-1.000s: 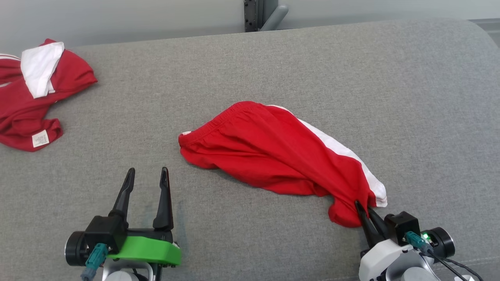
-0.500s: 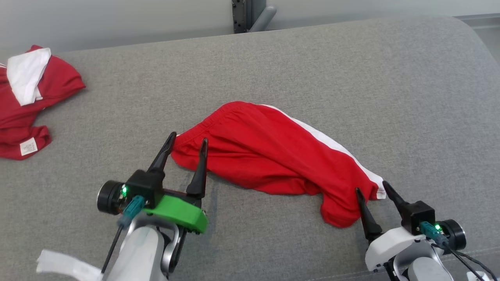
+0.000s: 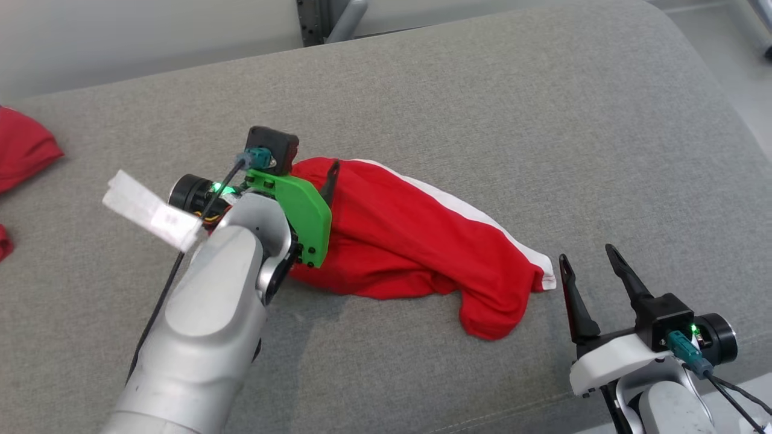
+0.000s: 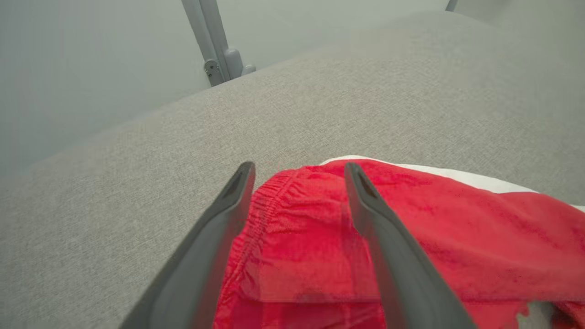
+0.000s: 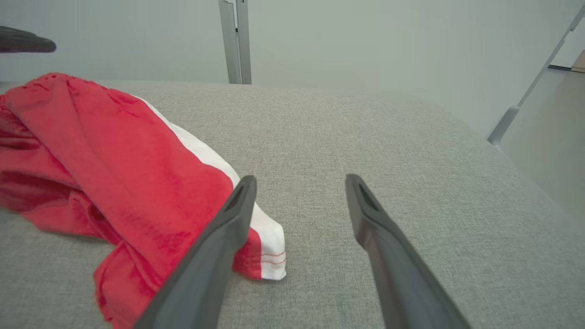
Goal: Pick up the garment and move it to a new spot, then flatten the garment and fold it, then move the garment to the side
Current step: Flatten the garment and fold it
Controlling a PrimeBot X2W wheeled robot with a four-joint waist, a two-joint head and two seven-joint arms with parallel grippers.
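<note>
The garment (image 3: 410, 235) is a pair of red shorts with a white side stripe, lying crumpled on the grey cushion (image 3: 482, 108). My left gripper (image 4: 298, 171) is open and hovers over the elastic waistband end (image 4: 269, 201), which shows between its two fingers. In the head view one left finger (image 3: 330, 179) shows over that end; the green wrist mount hides the other. My right gripper (image 3: 587, 253) stands open just right of the white leg hem (image 3: 546, 274), apart from it. In the right wrist view the right gripper (image 5: 300, 179) holds nothing, and the garment (image 5: 114, 151) lies to its left.
A second red garment (image 3: 24, 150) lies at the cushion's far left edge. A white tape tag (image 3: 151, 211) sticks out from my left forearm. A metal post (image 3: 313, 21) stands behind the cushion. The cushion drops off to the floor (image 3: 724, 48) at the right.
My right gripper has opened, let go of the garment's leg end and drawn back. My left arm has reached forward over the waistband. The head camera has turned, shifting the whole picture left.
</note>
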